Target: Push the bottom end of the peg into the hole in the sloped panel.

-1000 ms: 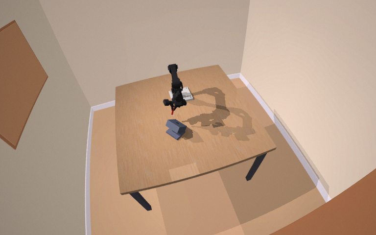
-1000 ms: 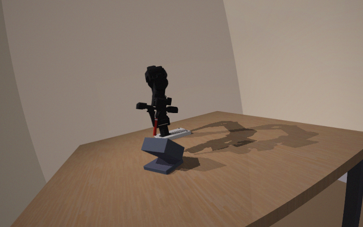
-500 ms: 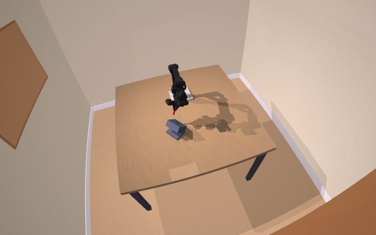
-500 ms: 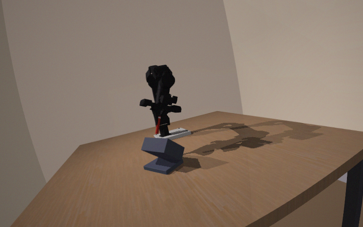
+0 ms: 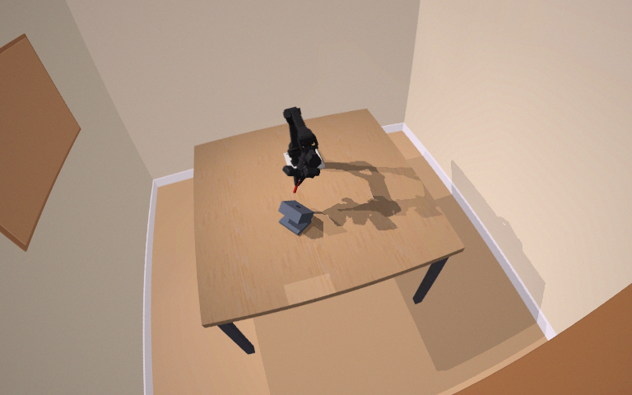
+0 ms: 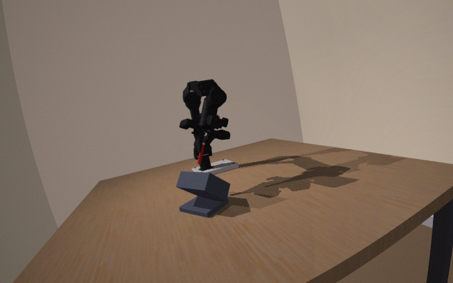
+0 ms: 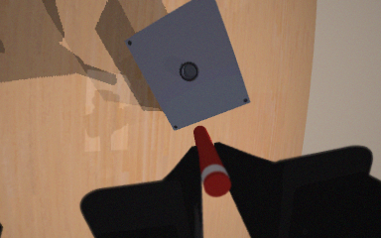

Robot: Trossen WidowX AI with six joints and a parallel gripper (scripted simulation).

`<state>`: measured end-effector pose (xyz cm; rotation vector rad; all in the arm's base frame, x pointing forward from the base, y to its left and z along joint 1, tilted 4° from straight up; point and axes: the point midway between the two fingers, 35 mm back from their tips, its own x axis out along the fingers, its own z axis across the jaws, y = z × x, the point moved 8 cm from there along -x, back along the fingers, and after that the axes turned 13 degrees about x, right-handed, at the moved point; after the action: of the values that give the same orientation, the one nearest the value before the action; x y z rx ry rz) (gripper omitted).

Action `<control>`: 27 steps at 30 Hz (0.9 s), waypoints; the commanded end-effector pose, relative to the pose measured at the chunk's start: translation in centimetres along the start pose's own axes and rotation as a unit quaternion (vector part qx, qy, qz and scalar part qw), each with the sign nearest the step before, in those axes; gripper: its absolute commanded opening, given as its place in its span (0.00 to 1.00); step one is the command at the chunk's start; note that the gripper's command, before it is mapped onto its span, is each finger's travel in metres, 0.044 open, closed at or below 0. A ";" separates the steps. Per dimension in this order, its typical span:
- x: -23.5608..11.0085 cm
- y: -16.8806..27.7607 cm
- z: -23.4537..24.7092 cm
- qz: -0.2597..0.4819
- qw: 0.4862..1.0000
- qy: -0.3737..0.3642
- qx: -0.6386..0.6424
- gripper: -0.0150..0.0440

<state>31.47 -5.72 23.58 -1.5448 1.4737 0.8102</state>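
Pinched between my jaws is the red peg (image 7: 210, 161), low and just right of centre in the wrist view, its free end slanting up toward the grey panel (image 7: 188, 64). My gripper (image 7: 205, 149) fills the bottom of that frame. Above the peg's tip, apart from it, the panel's face shows one round hole (image 7: 189, 71) near its middle. From the exterior view, peg (image 6: 200, 152) and gripper hang above and behind the panel (image 6: 203, 187), which stands on the wooden table (image 6: 292, 217).
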 end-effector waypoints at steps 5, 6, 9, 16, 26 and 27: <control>-0.6 -0.4 0.8 -0.014 0.999 0.015 -0.028 0.25; -0.7 -0.5 0.9 -0.016 0.999 0.017 -0.031 0.25; -1.0 -0.6 1.2 -0.021 0.999 0.022 -0.041 0.25; -1.6 -0.9 2.0 -0.034 0.997 0.035 -0.063 0.25; -2.4 -1.3 3.1 -0.052 0.993 0.053 -0.095 0.25; -2.5 -1.3 3.2 -0.054 0.992 0.055 -0.098 0.25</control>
<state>32.65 -2.10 24.45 -1.7945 1.4139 0.8354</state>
